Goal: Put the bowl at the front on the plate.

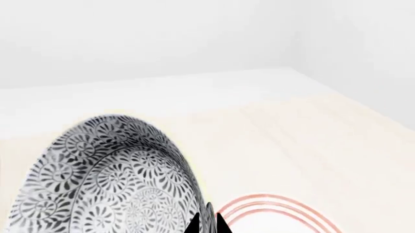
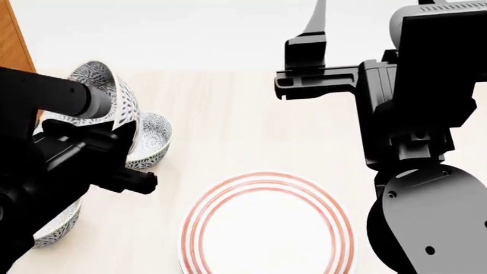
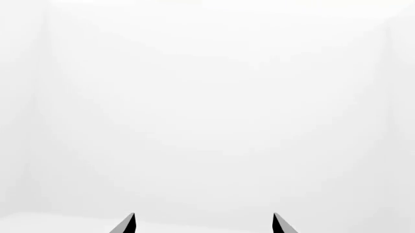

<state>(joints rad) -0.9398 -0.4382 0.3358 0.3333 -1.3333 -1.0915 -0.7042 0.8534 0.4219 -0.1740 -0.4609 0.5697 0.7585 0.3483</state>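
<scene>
The bowl (image 1: pixel 110 179), white with a dense grey-blue flower pattern, hangs tilted on its side above the table's left part, seen also in the head view (image 2: pixel 106 94). My left gripper (image 1: pixel 207 221) is shut on its rim, one finger inside and one outside. The plate (image 2: pixel 199 220), white with three thin red rings, lies flat at the front centre, to the right of the held bowl; its edge (image 1: pixel 275 206) shows just past the fingers. My right gripper (image 3: pixel 203 221) is open and holds nothing, raised high at the right (image 2: pixel 312 40).
A second patterned bowl (image 2: pixel 154 140) sits on the light wood table (image 2: pixel 228 125) just under the lifted one. A third (image 2: pixel 53 225) sits at the front left, partly behind my left arm. A brown panel (image 2: pixel 11 34) stands at the far left.
</scene>
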